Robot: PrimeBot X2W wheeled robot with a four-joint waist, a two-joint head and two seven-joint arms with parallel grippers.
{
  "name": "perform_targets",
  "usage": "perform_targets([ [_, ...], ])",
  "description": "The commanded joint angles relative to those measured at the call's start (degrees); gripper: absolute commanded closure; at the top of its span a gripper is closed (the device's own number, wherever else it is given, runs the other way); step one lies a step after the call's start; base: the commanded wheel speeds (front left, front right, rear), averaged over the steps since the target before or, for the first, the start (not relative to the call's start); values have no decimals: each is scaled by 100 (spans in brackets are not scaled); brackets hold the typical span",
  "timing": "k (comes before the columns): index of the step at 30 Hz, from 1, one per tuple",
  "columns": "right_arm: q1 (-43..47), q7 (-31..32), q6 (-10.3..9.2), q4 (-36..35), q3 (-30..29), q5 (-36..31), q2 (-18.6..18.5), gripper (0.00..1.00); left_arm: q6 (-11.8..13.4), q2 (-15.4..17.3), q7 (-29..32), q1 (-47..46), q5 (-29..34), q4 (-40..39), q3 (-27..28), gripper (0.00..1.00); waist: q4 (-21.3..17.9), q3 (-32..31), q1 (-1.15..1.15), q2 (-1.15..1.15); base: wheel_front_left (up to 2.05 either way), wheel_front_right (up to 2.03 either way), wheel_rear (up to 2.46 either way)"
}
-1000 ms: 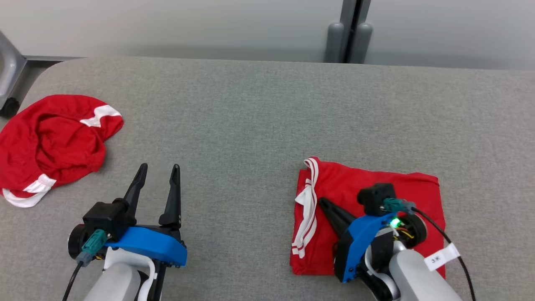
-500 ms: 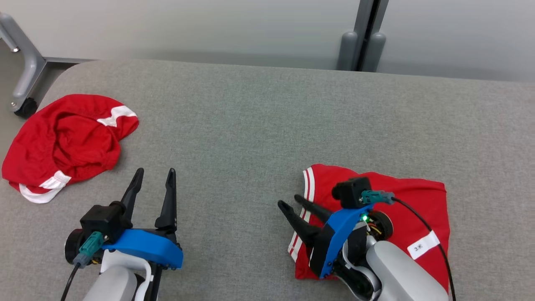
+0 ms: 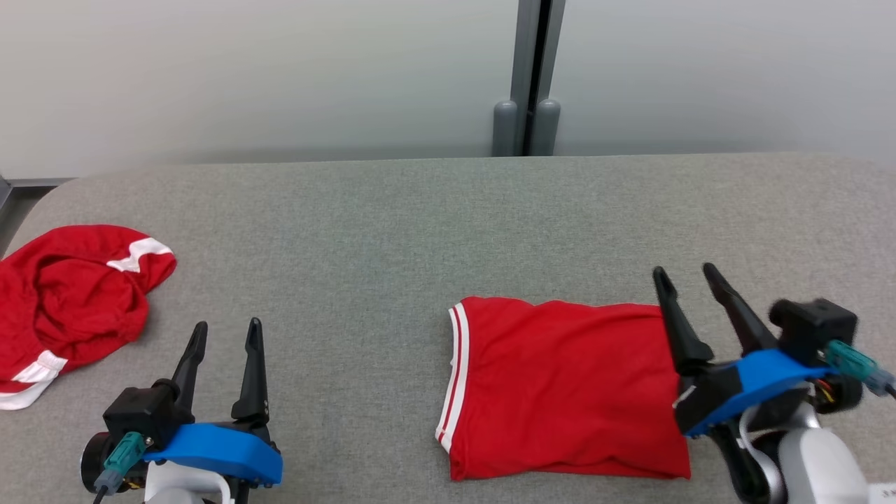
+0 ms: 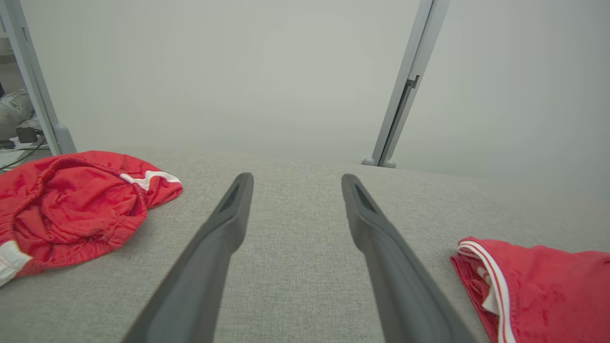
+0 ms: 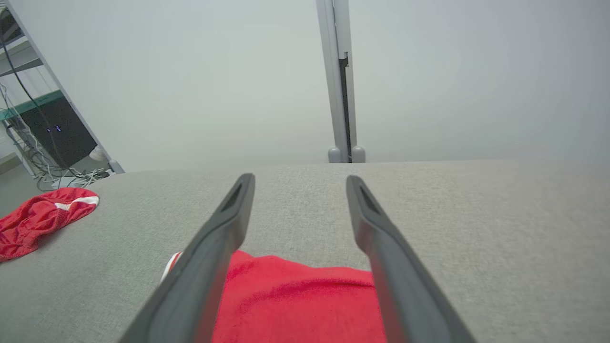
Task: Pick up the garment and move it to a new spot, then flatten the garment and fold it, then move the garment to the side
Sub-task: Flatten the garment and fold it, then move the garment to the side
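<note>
A folded red garment [image 3: 560,385] with white stripes along its left edge lies flat on the grey table [image 3: 392,238], right of centre; it also shows as the folded garment [image 4: 548,290] and under my right fingers [image 5: 295,305]. My right gripper [image 3: 682,276] stands open at the folded garment's right edge, raised, nothing between its fingers. My left gripper [image 3: 224,332] stands open at the lower left over bare cloth, empty. A second, crumpled red garment [image 3: 63,308] lies at the table's left edge, also seen crumpled [image 4: 71,205] and far left [image 5: 38,219].
A grey post [image 3: 525,77] rises against the pale wall behind the table's far edge. The table's rounded left corner [image 3: 42,199] lies just beyond the crumpled garment. Shelving with cables [image 5: 43,133] stands off to the left.
My right gripper opened, let go of the folded garment and drew off to its right edge. The garment's striped edge now lies flat. The head camera shifted; the left arm kept still.
</note>
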Motion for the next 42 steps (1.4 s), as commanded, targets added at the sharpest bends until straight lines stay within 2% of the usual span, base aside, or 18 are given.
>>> perform_targets([
  [1, 326, 59, 4, -306, -328, -154, 7, 0, 4, 16, -27, 109, 15, -53, 59, 0, -121, -99, 0, 0, 0, 0, 0],
  [3, 573, 120, 3, -519, -606, -249, 12, 0, 25, -5, -27, 160, 47, -71, 74, 0, -163, -134, 0, 0, 0, 0, 0],
  [7, 903, 54, 3, -664, -779, -441, 15, 0, 61, -18, -27, 264, 58, -48, 103, 0, -240, -219, 0, 0, 0, 0, 0],
  [13, 1178, -89, 2, -456, -653, -609, -73, 0, 83, 5, -27, 403, 25, 21, 121, 0, -330, -341, 0, 0, 0, 0, 0],
  [24, 1245, -99, 3, -391, -598, -531, -51, 0, 157, 5, 47, 403, 4, -64, 75, 0, -398, -347, 0, 0, 0, 0, 0],
  [42, 1118, 294, 3, -220, -592, -356, 6, 0, 272, 36, 166, 415, -14, -276, -5, 0, -356, -298, 0, 0, 0, 0, 0],
])
